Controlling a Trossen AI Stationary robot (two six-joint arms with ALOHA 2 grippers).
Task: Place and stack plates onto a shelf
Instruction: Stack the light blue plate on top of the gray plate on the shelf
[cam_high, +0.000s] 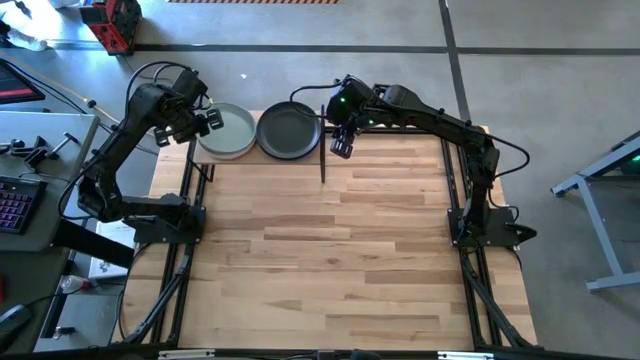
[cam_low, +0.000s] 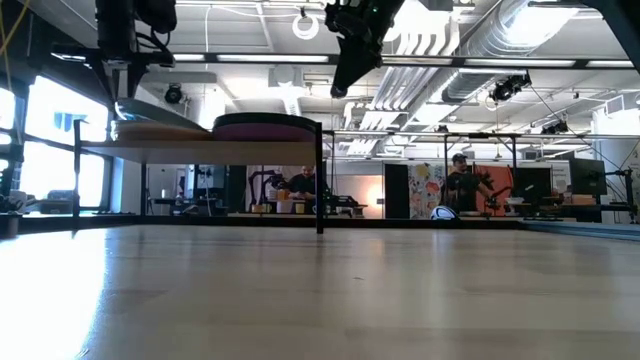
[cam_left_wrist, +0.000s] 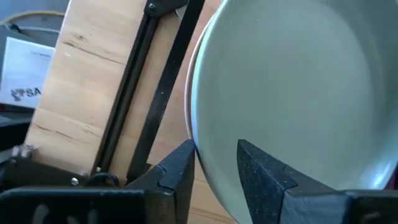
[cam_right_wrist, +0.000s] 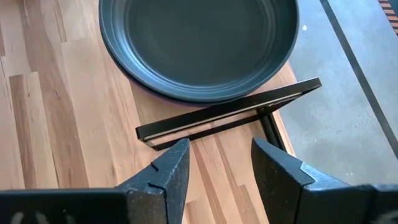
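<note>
The shelf (cam_high: 262, 157) stands at the table's far edge and carries two piles of plates. The left pile's top plate is sage green (cam_high: 228, 130) and sits tilted over a beige plate (cam_low: 150, 132). My left gripper (cam_left_wrist: 214, 152) is opening around its rim at the shelf's left end. The right pile is topped by a dark grey plate (cam_right_wrist: 199, 43) with a purple plate (cam_low: 265, 125) under it. My right gripper (cam_right_wrist: 214, 155) hovers open above the shelf's right end (cam_right_wrist: 230, 115), just right of the dark grey plate, touching nothing. My left gripper straddles the sage green plate's rim (cam_left_wrist: 204, 140) on the side toward the table's left, one finger (cam_left_wrist: 261, 171) inside the dish and one (cam_left_wrist: 180, 165) outside it. It comes slanting down from the left. The plate is tilted, its left side (cam_low: 125, 103) raised and its opposite edge (cam_low: 205, 126) down on the pile.
The slatted tabletop (cam_high: 330, 250) spreads out bare on the near side of the shelf. Thin black posts (cam_low: 320, 180) carry the shelf above the table. Both arm bases (cam_high: 160, 215) stand at the table's left and right edges. People and workbenches show far behind the table.
</note>
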